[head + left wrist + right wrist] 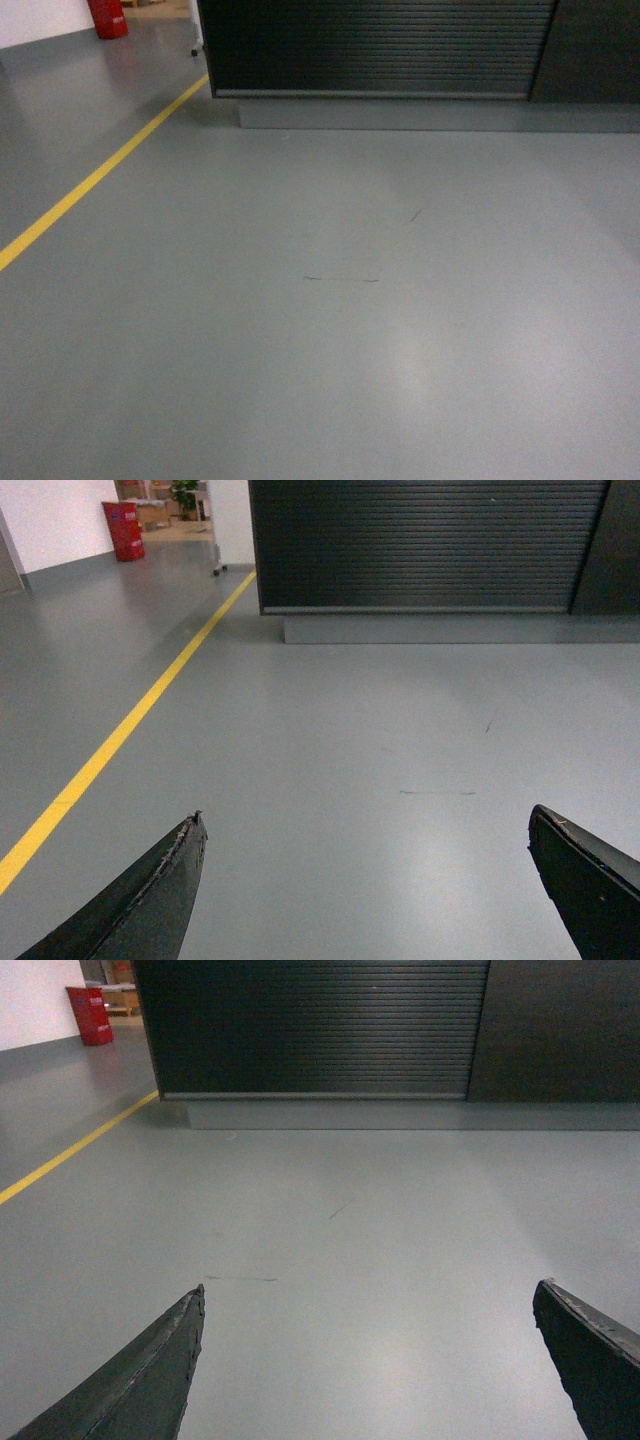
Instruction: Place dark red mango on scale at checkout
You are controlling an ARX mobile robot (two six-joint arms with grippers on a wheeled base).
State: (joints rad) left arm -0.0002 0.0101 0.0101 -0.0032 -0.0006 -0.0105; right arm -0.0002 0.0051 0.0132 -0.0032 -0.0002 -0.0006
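The checkout [380,45] is a dark counter with a ribbed slatted front on a grey plinth, ahead across the grey floor; it also shows as the checkout [430,545] and the checkout [320,1025] in the wrist views. The dark red mango and the scale are out of view. My left gripper [366,818] is open, its dark fingers wide apart over bare floor. My right gripper [370,1290] is open too, with nothing between its fingers. Neither gripper shows in the head view.
A yellow floor line [95,180] runs diagonally on the left. A red bin [108,17] stands at the far left back by a white wall. A white wheeled unit [230,525] stands left of the counter. A dark panel [560,1030] adjoins the counter's right.
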